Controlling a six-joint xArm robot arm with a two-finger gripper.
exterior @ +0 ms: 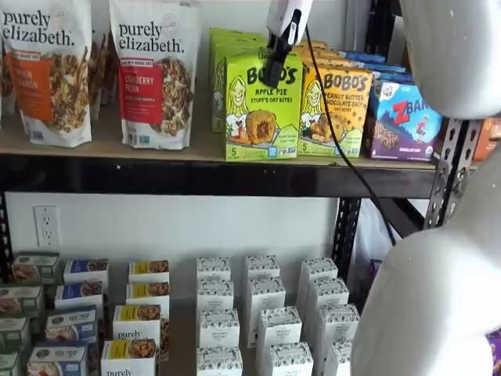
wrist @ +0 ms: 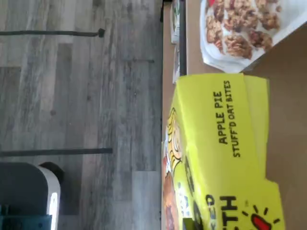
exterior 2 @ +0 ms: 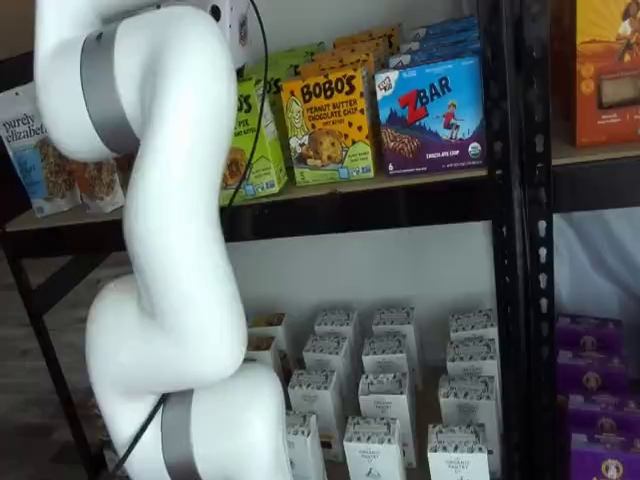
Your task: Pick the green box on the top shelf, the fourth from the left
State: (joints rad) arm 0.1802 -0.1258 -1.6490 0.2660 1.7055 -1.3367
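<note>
The green box stands upright at the front edge of the top shelf, with "BOBO'S APPLE PIE" and a cartoon blonde girl on its face. In a shelf view my gripper hangs from above, its black fingers in front of the box's upper face. No gap shows between them, so I cannot tell their state. The wrist view shows the box's top and front close up. In a shelf view the arm hides most of the box and all of the gripper.
The yellow-orange Bobo's peanut butter box and blue ZBar box stand right of the green box. A purely elizabeth granola bag stands left of it. More green boxes stand behind. A black upright is at the right.
</note>
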